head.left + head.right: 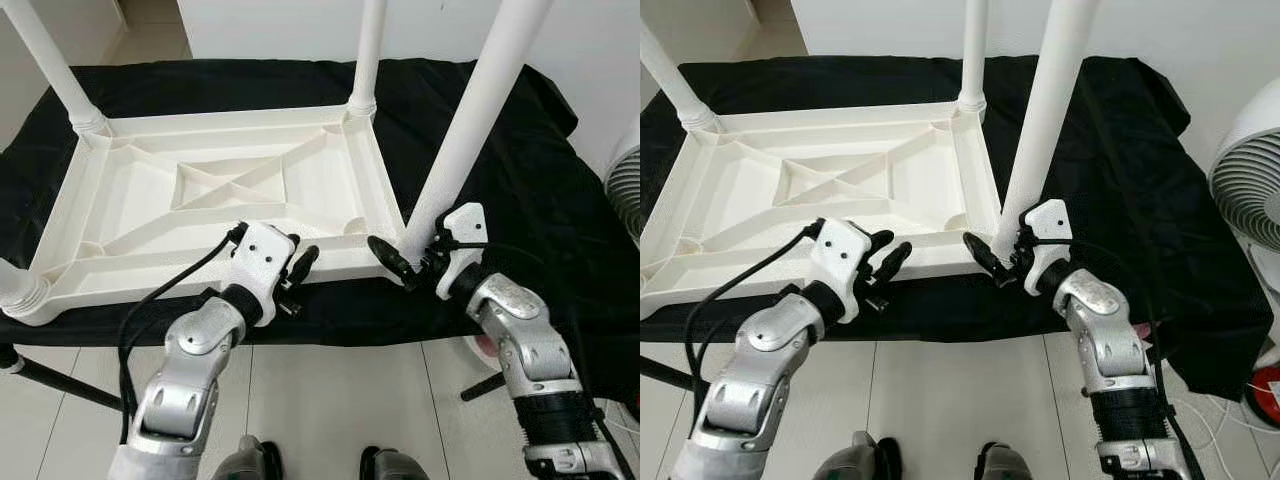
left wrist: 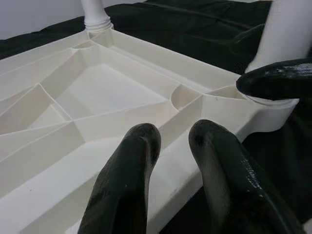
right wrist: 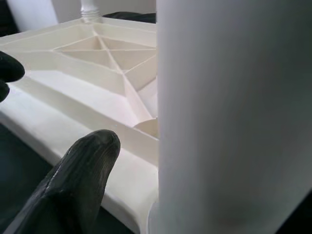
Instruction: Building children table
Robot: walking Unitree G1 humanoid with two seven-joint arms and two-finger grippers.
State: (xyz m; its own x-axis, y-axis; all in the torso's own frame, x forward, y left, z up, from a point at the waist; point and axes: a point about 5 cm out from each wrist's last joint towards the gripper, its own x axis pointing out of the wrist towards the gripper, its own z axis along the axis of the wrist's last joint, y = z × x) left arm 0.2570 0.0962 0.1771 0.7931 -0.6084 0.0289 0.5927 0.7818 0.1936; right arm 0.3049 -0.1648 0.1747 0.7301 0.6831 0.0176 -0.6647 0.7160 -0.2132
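On the black-draped desk [image 1: 520, 180] the white tabletop [image 1: 215, 205] lies upside down, its near right leg [image 1: 470, 130] standing upright between the right gripper's [image 1: 418, 262] parted fingers. Left gripper [image 1: 297, 272] hovers empty, fingers slightly apart, farther away.

Head and wrist cameras
Your head stereo pair looks down on the upturned white plastic tabletop [image 1: 220, 200]; both wrist cameras sit close at its near right corner.
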